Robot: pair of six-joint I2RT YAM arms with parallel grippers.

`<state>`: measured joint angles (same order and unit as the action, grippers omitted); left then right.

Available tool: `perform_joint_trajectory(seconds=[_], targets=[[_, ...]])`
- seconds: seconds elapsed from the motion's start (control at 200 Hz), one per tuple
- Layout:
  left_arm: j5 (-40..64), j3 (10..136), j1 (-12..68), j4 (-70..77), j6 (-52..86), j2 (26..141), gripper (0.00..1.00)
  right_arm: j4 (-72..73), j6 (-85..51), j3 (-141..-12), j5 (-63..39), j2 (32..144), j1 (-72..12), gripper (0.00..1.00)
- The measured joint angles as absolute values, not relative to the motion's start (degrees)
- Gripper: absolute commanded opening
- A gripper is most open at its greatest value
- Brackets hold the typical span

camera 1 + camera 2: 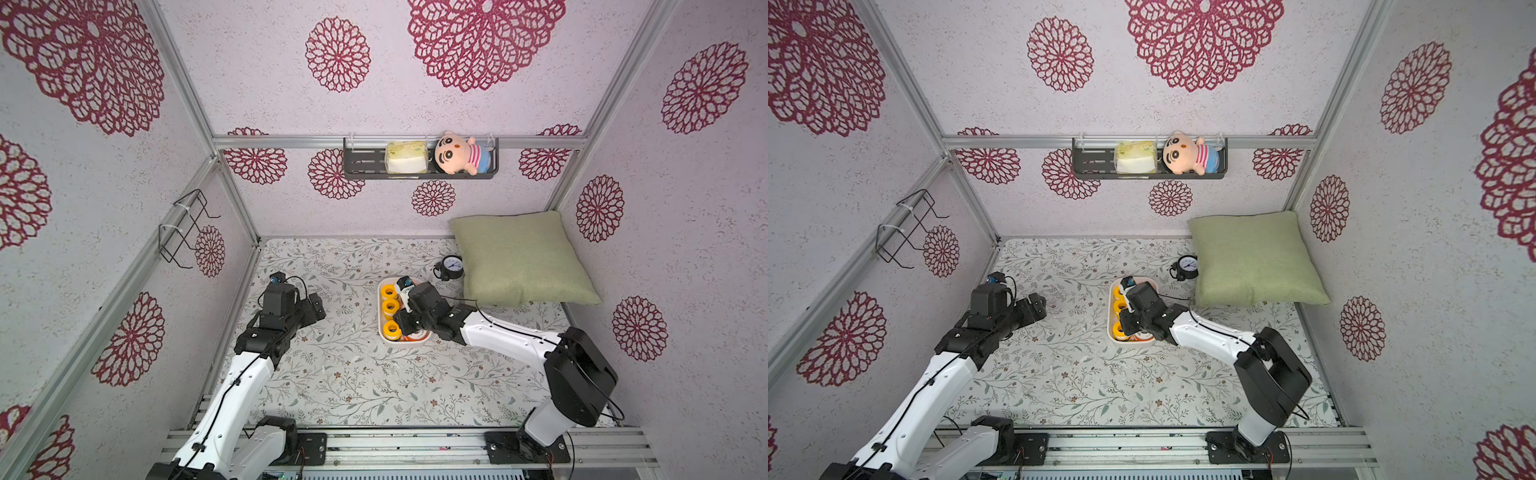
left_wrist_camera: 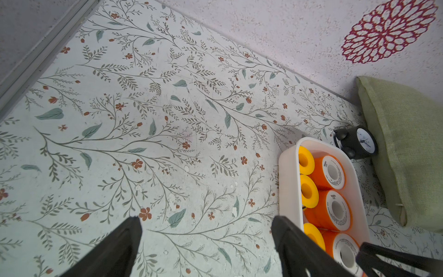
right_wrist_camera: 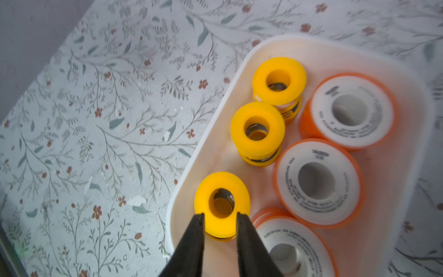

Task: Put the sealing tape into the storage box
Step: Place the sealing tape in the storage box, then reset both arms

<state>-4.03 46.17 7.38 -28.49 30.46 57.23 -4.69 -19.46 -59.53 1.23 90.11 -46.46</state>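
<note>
Left gripper (image 2: 207, 219): fingers wide apart, nothing between them. Right gripper (image 3: 220, 215): fingers narrowly parted over the small all-yellow sealing tape spool (image 3: 242, 199), which already sits inside the white plastic storage box (image 3: 211, 144). Widen, then lift straight up so the tips don't snag the flange beneath them.

The white box (image 3: 211, 153) looks like smooth, faintly glossy plastic, the yellow spools (image 3: 257, 112) matt plastic, the green cushion (image 2: 407, 144) coarse woven cloth, the walls (image 2: 287, 36) rough-grained.
</note>
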Motion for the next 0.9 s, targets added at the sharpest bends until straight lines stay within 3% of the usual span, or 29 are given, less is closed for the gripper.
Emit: perform_joint_trajectory(seconds=[0.035, 0.2, 0.355, 0.58, 0.785, 0.901], targets=[[-4.58, 46.17, 7.38, -28.29, 30.48, 57.30, 0.93, -3.14, -19.88, -57.54, 2.74, 88.09, -45.98, 0.44], [-9.54, 44.31, 7.31, -25.17, 30.70, 57.32, 0.94, 2.83, -20.73, -48.14, 11.38, 79.26, -43.59, 0.45], [-16.36, 38.96, 7.25, -19.70, 30.28, 57.23, 0.94, 8.01, -20.64, -39.03, 21.56, 71.37, -41.50, 0.53], [-27.35, 32.42, 7.09, -9.32, 24.99, 56.10, 0.98, 14.04, -18.50, -28.08, 35.07, 59.59, -36.34, 0.87], [-34.52, 31.42, 5.91, 0.27, 17.28, 58.37, 0.97, 22.63, -13.37, -19.73, 41.41, 52.25, -28.67, 0.99], [-36.12, 31.05, 4.32, 4.19, 13.80, 61.45, 0.97, 28.27, -11.31, -15.38, 42.28, 51.40, -23.83, 0.99]])
